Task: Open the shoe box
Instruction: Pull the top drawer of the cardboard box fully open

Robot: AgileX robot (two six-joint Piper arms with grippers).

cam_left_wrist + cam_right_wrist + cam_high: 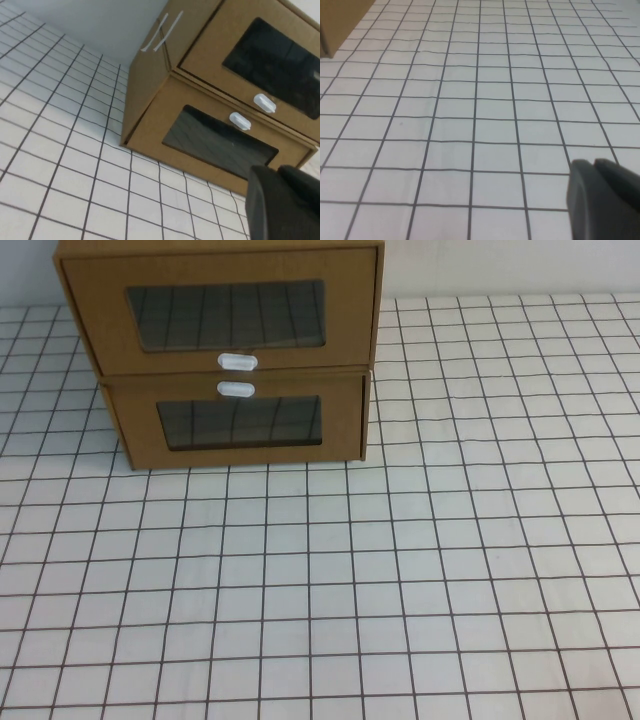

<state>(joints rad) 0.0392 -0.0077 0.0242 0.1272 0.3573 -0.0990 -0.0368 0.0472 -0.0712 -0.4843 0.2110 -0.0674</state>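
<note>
Two brown cardboard shoe boxes stand stacked at the table's back left: the upper box (92, 302) and the lower box (135, 425). Each has a dark window in its front flap and a white handle, the upper handle (237, 362) just above the lower handle (236, 389). Both flaps lie flat and closed. The left wrist view shows the stack (150, 95) from low down, with my left gripper (277, 170) shut, empty and short of the lower box front. Neither arm shows in the high view. My right gripper (594, 164) is shut over bare table, holding nothing.
A white cloth with a dark grid (400, 590) covers the table. A pale wall runs behind the boxes. One brown corner of the box stack (342, 20) shows in the right wrist view, far from the right gripper.
</note>
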